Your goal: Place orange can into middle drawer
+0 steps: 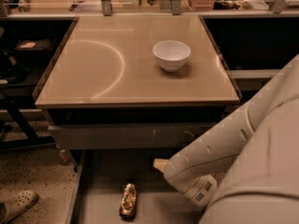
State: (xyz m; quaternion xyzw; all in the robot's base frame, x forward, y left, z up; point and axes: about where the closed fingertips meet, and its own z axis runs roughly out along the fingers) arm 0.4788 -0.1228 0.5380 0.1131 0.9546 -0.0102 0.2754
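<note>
The orange can [128, 200], dented and shiny, lies on its side on the flat grey floor of the open middle drawer [100, 206], near the drawer's left half. My gripper [160, 164] shows only as a pale tip at the end of the white arm. It hangs over the back of the drawer, up and to the right of the can and apart from it. The rest of the gripper is hidden behind the arm.
A white bowl [171, 54] stands on the tan tabletop [107, 73] above. A shut grey drawer front [117, 136] with scratch marks sits just under the top. My white arm [243, 148] fills the lower right. A shoe [16, 206] lies on the floor at the lower left.
</note>
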